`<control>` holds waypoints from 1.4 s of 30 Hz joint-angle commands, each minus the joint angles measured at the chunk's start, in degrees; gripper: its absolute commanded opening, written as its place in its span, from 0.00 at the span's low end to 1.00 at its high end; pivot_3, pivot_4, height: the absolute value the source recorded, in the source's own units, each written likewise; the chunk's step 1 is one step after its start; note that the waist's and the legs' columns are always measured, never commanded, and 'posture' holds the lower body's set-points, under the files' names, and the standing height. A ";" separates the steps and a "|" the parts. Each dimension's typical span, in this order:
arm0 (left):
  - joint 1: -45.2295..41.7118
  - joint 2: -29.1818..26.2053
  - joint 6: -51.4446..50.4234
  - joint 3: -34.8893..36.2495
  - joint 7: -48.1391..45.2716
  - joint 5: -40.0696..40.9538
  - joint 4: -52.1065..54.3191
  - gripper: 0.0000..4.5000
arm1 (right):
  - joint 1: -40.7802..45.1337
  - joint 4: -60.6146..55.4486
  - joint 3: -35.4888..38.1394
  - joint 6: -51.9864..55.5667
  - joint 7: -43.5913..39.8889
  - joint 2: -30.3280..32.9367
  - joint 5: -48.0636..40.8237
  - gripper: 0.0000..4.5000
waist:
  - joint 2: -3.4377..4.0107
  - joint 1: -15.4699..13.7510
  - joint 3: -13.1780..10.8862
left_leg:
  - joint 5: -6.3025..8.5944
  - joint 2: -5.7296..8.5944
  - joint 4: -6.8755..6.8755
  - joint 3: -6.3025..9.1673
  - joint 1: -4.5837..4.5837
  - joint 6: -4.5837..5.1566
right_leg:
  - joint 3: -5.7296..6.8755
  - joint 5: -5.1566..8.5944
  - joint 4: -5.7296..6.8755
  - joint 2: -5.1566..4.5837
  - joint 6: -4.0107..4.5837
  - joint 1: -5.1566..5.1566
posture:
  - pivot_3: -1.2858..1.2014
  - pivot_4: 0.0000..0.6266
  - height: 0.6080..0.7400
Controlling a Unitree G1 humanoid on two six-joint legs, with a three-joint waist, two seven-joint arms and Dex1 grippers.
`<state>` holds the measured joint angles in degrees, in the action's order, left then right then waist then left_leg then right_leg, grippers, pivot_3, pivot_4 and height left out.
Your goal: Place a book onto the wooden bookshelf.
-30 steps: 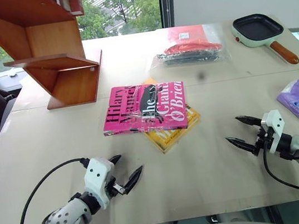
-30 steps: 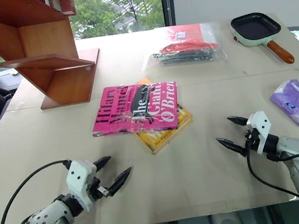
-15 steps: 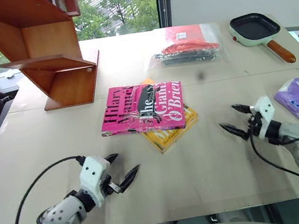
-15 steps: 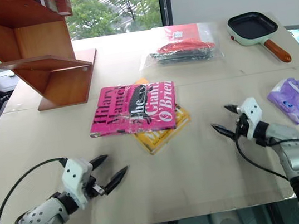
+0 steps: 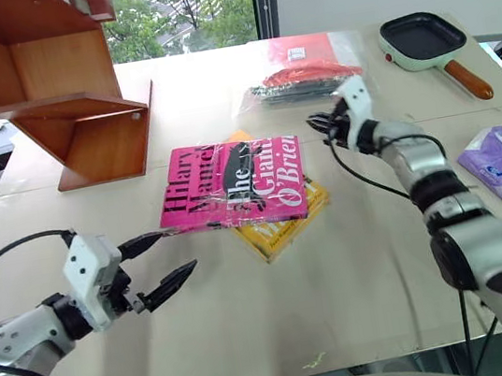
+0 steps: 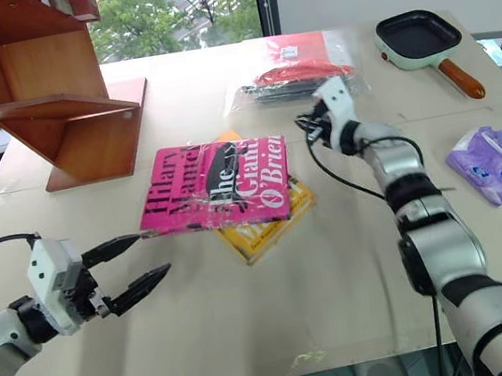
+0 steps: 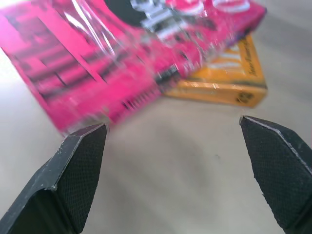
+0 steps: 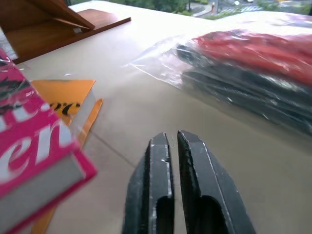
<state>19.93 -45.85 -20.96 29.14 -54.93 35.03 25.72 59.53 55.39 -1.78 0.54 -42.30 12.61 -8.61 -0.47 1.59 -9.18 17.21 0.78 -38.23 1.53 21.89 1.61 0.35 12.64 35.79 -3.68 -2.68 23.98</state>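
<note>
Your right gripper (image 5: 319,125) has swung beside the book (image 5: 231,183), jaws now pinched empty; left gripper (image 5: 160,261) gapes wide nearby.

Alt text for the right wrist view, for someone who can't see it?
The right gripper, fingers shut and holding nothing, hovers over the beige table. The pink book lies on a yellow-orange book; a clear bag of red and black items is nearby, the wooden bookshelf beyond.

Your right gripper (image 5: 319,125) has reached forward past the pink book (image 5: 232,184) and closed. Your left gripper (image 5: 161,261) has risen.
</note>
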 commanded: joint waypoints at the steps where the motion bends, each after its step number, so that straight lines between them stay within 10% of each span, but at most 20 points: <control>1: 0.91 0.25 0.60 3.31 -0.35 1.33 2.85 1.00 | 5.68 9.14 -0.04 -5.60 -1.20 -0.81 2.78 0.03 | 0.02 0.14 -0.01 | 0.00 0.02 0.00 0.02 0.02 -0.01 | 0.03 0.00 -0.01 -0.04 0.00 0.00 | 0.52 0.24 1.00; 21: 2.44 4.27 1.73 5.93 1.28 3.94 6.90 1.00 | 6.97 12.53 -0.81 -7.05 -22.50 -1.44 6.47 0.03 | 0.09 0.76 -0.06 | -0.02 0.04 -0.05 0.08 -0.02 -0.05 | 0.08 -0.02 0.10 -0.34 0.00 -0.04 | 0.52 0.24 1.00; 42: 9.13 8.42 -8.07 3.99 7.56 9.82 10.21 1.00 | -10.77 -14.38 1.43 1.35 -26.51 7.84 1.55 0.03 | 0.07 0.59 -0.05 | -0.02 0.05 -0.09 0.08 -0.01 -0.05 | -0.06 -0.02 0.10 -0.39 0.00 -0.05 | 0.52 0.24 1.00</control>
<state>28.26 -38.28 -26.67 33.09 -50.24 42.16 33.34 49.15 45.60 -3.02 1.39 -68.46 19.00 -4.14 -0.39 2.18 -9.23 17.19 0.83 -38.31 1.63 21.89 1.56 0.29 12.62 35.87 -4.08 -2.69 23.92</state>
